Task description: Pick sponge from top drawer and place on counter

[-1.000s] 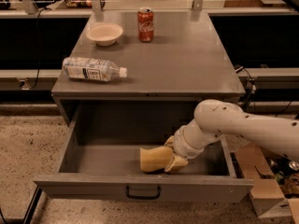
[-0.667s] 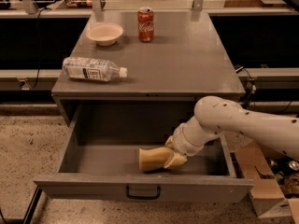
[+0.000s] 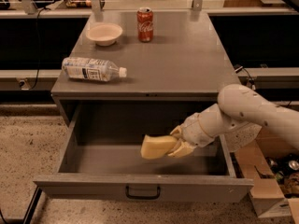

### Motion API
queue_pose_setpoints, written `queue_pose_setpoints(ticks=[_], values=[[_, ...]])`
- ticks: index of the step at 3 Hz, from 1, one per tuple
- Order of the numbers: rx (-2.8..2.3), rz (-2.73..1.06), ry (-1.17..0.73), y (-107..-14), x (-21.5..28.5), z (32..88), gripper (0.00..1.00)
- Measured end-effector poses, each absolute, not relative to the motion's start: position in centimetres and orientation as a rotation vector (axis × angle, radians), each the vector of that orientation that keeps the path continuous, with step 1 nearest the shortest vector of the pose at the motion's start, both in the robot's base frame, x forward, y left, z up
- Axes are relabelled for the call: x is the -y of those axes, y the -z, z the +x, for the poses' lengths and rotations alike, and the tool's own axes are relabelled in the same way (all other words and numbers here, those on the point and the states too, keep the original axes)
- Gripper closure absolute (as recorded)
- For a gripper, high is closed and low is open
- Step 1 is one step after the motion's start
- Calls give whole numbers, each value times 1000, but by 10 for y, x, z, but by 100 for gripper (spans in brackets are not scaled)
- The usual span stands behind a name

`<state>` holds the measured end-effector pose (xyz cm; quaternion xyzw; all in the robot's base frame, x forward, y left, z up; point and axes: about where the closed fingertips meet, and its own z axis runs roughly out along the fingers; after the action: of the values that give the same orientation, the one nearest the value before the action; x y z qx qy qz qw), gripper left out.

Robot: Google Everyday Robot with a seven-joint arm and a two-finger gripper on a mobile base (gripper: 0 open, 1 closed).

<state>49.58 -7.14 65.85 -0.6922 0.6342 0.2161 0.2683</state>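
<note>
The top drawer of the grey cabinet stands pulled open toward me. My gripper reaches into it from the right, shut on the pale yellow sponge. The sponge sticks out to the left of the cream fingers and hangs a little above the drawer floor. The counter lies behind and above the drawer, with bare room in its middle and right.
On the counter lie a plastic water bottle on its side at the front left, a pale bowl at the back left and a red cola can at the back centre. A cardboard box stands on the floor to the right.
My gripper has lifted the sponge up off the drawer floor; the sponge now hangs higher in the drawer.
</note>
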Motion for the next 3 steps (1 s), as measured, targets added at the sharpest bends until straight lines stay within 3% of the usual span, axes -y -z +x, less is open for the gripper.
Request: queue_pose_setpoints(ticks=[1,3], values=[[-1643,-1831,-598,-704,91,495,100],[-1729,-1896,-373,-793,137,523,100]])
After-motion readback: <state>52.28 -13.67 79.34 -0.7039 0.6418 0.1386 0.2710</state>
